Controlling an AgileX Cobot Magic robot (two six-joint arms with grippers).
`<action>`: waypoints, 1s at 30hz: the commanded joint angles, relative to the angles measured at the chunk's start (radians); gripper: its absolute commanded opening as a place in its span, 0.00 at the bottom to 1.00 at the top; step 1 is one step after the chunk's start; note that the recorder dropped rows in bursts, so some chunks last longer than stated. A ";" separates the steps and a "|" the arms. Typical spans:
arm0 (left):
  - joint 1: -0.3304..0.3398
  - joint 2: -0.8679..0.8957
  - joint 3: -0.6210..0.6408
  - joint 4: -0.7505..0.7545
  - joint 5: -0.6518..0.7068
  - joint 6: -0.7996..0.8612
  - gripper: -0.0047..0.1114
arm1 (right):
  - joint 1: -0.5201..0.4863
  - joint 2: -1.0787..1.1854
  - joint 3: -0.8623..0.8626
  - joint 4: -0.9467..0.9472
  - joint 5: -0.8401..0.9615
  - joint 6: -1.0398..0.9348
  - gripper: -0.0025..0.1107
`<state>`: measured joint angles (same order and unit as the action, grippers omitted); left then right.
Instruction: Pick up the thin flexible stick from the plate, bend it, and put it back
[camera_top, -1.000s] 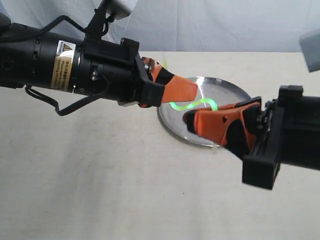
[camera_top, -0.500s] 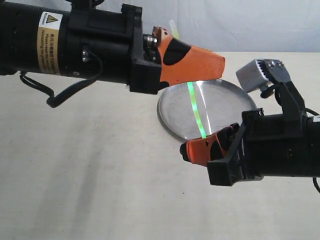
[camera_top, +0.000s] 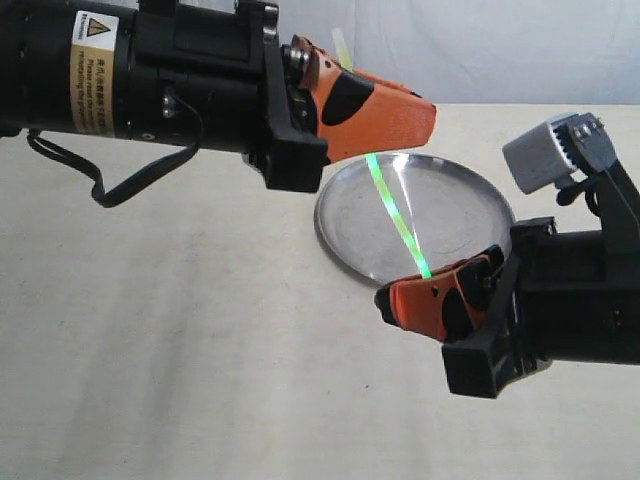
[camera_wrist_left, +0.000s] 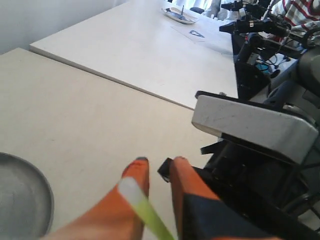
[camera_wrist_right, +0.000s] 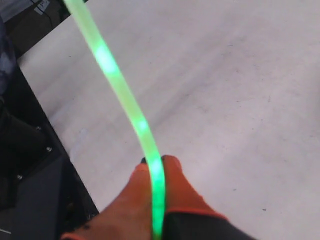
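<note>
The thin yellow-green stick (camera_top: 395, 210) is stretched nearly straight in the air, slanting over the silver plate (camera_top: 460, 200). My left gripper (camera_top: 428, 118) is opening around its upper part above the plate's far rim, and a short end pokes out behind the fingers. My right gripper (camera_top: 385, 300) is shut on the lower end, just past the plate's near rim. In the left wrist view the stick (camera_wrist_left: 150, 212) runs between the orange fingers of the left gripper (camera_wrist_left: 157, 162), with the plate (camera_wrist_left: 20, 195) below. In the right wrist view the glowing stick (camera_wrist_right: 115, 75) rises from the right gripper (camera_wrist_right: 157, 161).
The plate lies on a beige table (camera_top: 200, 350) before a pale backdrop. The right arm's grey wrist camera (camera_top: 550, 150) stands above its gripper and fills part of the left wrist view as a grey box (camera_wrist_left: 250, 125). Beyond lies another table edge.
A second ago the stick was wavy between grippers held close over the plate. The grippers have drawn apart, left up, right down, and the stick is now straight.
</note>
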<state>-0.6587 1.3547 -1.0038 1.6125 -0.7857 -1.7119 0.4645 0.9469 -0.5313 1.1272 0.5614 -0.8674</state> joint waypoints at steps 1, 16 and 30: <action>-0.001 -0.011 -0.008 -0.005 0.017 0.015 0.48 | -0.003 -0.008 0.006 -0.026 -0.004 -0.011 0.01; -0.001 -0.095 -0.008 0.022 0.100 0.021 0.55 | -0.012 0.097 0.006 -0.588 -0.193 0.487 0.01; -0.001 -0.317 -0.003 0.132 -0.085 -0.248 0.04 | -0.209 0.945 -0.553 -0.904 -0.140 0.647 0.01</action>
<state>-0.6587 1.0690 -1.0038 1.7465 -0.8595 -1.9512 0.2632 1.8217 -1.0186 0.3294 0.3696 -0.2782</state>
